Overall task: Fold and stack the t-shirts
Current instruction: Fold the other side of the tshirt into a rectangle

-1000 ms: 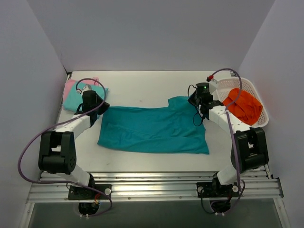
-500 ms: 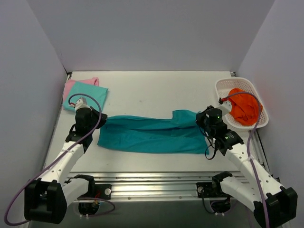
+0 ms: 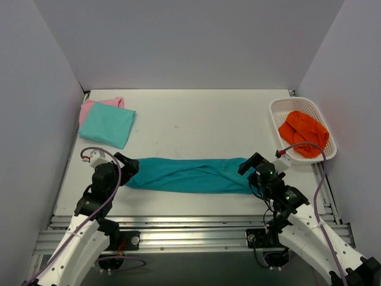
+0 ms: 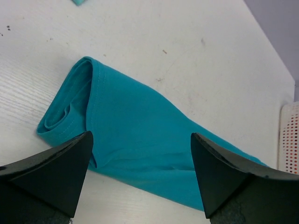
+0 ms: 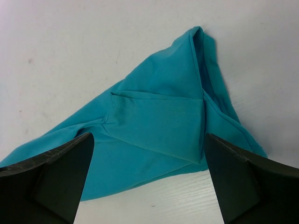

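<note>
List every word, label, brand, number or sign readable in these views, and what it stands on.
None readable. The teal t-shirt, aqua t-shirt, pink t-shirt, the basket and the orange cloth in it show no print, label or number in any view.

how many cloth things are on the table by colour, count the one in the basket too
deep teal shirt: 1
aqua-mint shirt: 1
pink shirt: 1
orange cloth, in the white basket: 1
total: 4
</note>
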Robot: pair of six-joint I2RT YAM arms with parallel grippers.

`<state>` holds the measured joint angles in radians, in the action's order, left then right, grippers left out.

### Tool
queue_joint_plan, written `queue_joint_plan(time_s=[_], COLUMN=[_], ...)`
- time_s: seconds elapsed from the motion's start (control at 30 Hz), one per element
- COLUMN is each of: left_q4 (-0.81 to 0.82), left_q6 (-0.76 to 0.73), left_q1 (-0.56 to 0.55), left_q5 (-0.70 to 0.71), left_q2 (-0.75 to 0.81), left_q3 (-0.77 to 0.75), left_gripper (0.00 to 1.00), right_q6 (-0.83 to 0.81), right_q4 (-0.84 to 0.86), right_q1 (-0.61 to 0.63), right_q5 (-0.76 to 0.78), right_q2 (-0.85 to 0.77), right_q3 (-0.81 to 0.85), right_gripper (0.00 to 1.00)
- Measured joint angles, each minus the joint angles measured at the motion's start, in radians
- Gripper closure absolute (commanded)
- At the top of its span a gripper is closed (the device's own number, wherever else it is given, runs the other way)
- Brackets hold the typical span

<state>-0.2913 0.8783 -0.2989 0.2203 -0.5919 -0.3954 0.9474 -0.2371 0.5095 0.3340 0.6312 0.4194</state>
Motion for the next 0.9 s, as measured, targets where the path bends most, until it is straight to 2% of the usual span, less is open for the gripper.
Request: queue_joint_plan(time_s=[0.1,0.23,0.5,0.7,0.9], left_q4=[-0.042,-0.033,0.087,0.173,0.249], left_q6=[0.001,-0.018,-0.084,-0.112,-0.133], left_q1=[-0.001,-0.001,-0.002,-0.003,-0.003], left_q5=[0.028,0.034,-0.024,-0.041,-0.056], left_q2=[0.070,0.034,-0.286,-0.295,-0.312], left_q3=[-0.027,-0.070,-0.132,-0.118,-0.107], left_gripper=[0.06,0.06,0.06,0.06,0.06], right_q6=[0.004,-0.003,-0.066,-0.112,-0.114], right_q4=[-0.012,0.010,0.209,0.346,0.441], right_q1=[0.003,0.004,0.009,0.010,0.028], right_q5=[0.022,0.037,0.016,-0.006,-0.035], right_q2=[-0.004,0.064,0.407,0.686,0.818], right_q3=[0.033,0.101,0.203,0.265,0.275], right_gripper=[0.00,0.00,0.00,0.01,0.03])
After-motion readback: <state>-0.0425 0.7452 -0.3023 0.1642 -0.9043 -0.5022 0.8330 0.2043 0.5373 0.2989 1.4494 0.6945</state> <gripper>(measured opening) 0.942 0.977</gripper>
